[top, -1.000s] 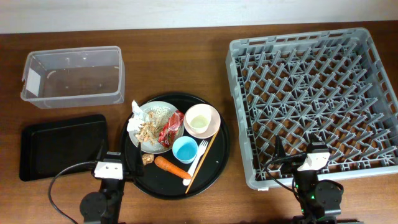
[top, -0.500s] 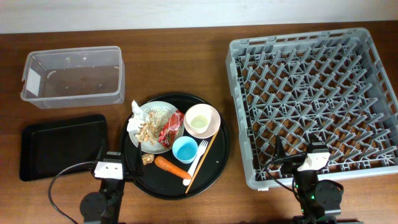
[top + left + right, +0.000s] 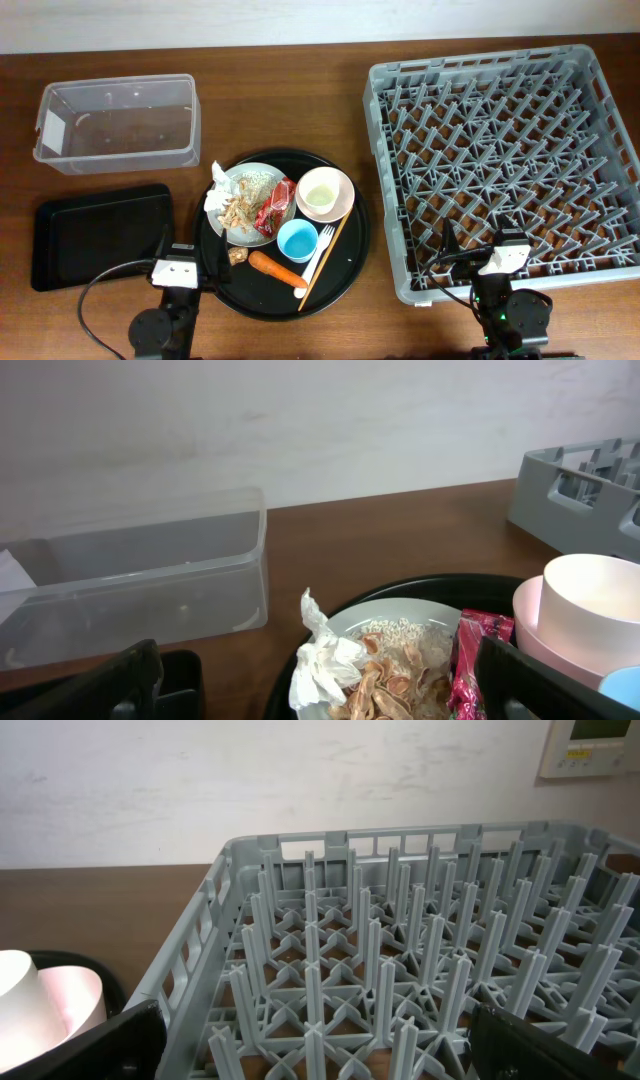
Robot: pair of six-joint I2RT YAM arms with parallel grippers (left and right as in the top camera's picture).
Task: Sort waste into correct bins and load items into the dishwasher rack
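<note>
Overhead, the waste lies on the plate point(image 3: 262, 178), at 10 o'clock on the round black tray point(image 3: 345, 270): napkin point(image 3: 217, 195) at its 9 o'clock edge, rice scraps point(image 3: 240, 212) in the middle, red wrapper point(image 3: 275, 207) at 3 o'clock. The brown lump point(image 3: 237, 257) and the carrot point(image 3: 277, 268) lie off the plate, near 8 and 6 o'clock of the tray. The pink bowl point(image 3: 345, 200) at 1 o'clock holds the cream cup point(image 3: 320, 192). The blue cup point(image 3: 297, 240) stands at the centre, with fork point(image 3: 320, 250) and chopstick point(image 3: 327, 255) just beside it at 3 o'clock.

The clear tub point(image 3: 118, 125) is at 10 o'clock from the tray, the shallow black tray point(image 3: 100, 235) at 9 o'clock and the rack point(image 3: 380, 170) at 3 o'clock. A white label point(image 3: 47, 128) on the tub and a wall panel point(image 3: 600, 745) carry writing too small to read.

The bench point(image 3: 300, 100) is dark brown wood and the wall point(image 3: 300, 420) is pale.

The left hand point(image 3: 318, 650) and the right hand point(image 3: 315, 1020) are both spread wide and hold nothing. Nothing has moved since the earlier pictures.
</note>
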